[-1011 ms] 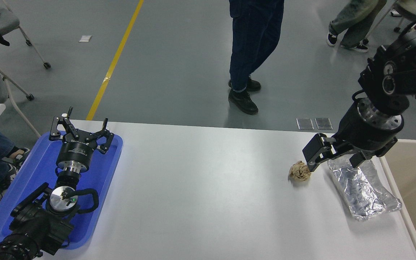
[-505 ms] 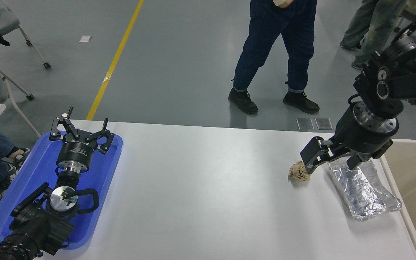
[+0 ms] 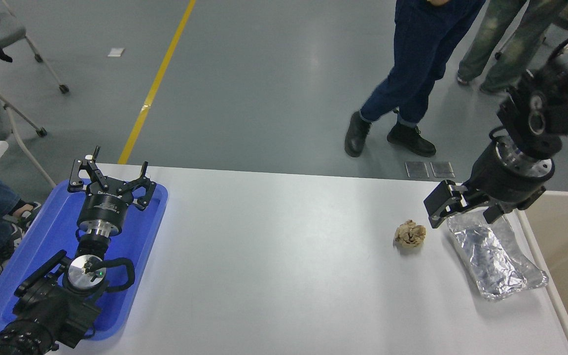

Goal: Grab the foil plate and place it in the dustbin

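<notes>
Head view: right gripper [image 3: 466, 211] has shifted right off the paper ball [image 3: 410, 233], jaws spread, empty, over the far end of 1 foil plate [image 3: 496, 256] near the table's right edge. 1 dustbin [image 3: 567, 236] beside it. Left gripper [image 3: 111, 182] parked open over 1 blue tray [image 3: 148, 236].

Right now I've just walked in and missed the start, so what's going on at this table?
The robot's right hand hovers open over the far end of the shiny, crinkled foil plate, which lies on the white table near the beige dustbin. It isn't gripped yet. A crumpled tan paper ball sits beside it. The left hand rests open over the blue plastic tray.
</notes>
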Tool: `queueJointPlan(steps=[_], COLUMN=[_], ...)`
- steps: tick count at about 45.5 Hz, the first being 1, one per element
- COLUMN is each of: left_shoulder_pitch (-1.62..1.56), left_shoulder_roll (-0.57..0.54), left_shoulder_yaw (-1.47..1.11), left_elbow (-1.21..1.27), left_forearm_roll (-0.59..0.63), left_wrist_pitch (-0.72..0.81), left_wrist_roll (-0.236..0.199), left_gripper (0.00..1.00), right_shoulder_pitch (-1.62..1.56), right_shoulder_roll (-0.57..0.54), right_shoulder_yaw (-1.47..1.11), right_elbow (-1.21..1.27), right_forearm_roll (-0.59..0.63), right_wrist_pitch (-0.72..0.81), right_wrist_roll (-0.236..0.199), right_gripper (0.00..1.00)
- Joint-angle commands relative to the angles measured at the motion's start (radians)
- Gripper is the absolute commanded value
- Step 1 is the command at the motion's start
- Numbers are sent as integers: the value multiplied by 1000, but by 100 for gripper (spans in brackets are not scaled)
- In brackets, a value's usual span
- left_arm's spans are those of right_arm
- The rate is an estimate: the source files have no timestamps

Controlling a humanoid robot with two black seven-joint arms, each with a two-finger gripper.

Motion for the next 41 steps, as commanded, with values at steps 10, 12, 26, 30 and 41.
queueJointPlan(steps=[10, 12, 26, 30, 41], left_shoulder_pitch=[0, 0, 0, 0, 0], left_shoulder_roll=[0, 2, 0, 0, 0], left_shoulder_yaw=[0, 0, 0, 0, 0], left_elbow=[0, 0, 0, 0, 0], left_forearm_roll=[0, 0, 0, 0, 0], left_wrist_pitch=[-1, 0, 0, 0, 0], left_wrist_roll=[0, 0, 0, 0, 0], left_gripper=[100, 100, 100, 100, 100], right_shoulder_pitch=[-455, -507, -771, -841, -1009], right_shoulder_roll=[-243, -245, -234, -222, -161], right_shoulder_yaw=[279, 297, 308, 310, 432], right_elbow=[-382, -420, -571, -620, -746], right_forearm_roll=[-442, -482, -542, -539, -510], right_wrist_pitch=[-122, -168, -451, -530, -639], right_wrist_roll=[1, 1, -4, -4, -4], right_gripper=[99, 99, 100, 100, 100])
